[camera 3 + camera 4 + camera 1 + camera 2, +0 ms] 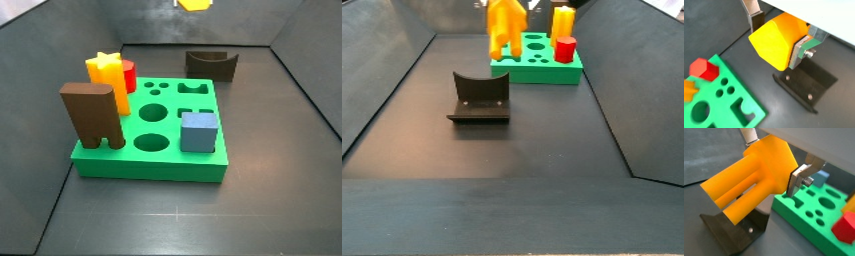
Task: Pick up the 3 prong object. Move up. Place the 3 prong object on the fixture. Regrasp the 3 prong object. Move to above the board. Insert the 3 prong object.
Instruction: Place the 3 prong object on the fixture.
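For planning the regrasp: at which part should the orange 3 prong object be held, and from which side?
Probably by the broad pointed head, fingers on its two flat faces, as the gripper holds the 3 prong object now above the fixture. That keeps the long prongs free for the board.

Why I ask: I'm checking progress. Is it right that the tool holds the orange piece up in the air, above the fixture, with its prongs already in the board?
Not quite. The tool does hold the orange piece in the air above the fixture, but the prongs hang free, clear of the board, as a side view shows.
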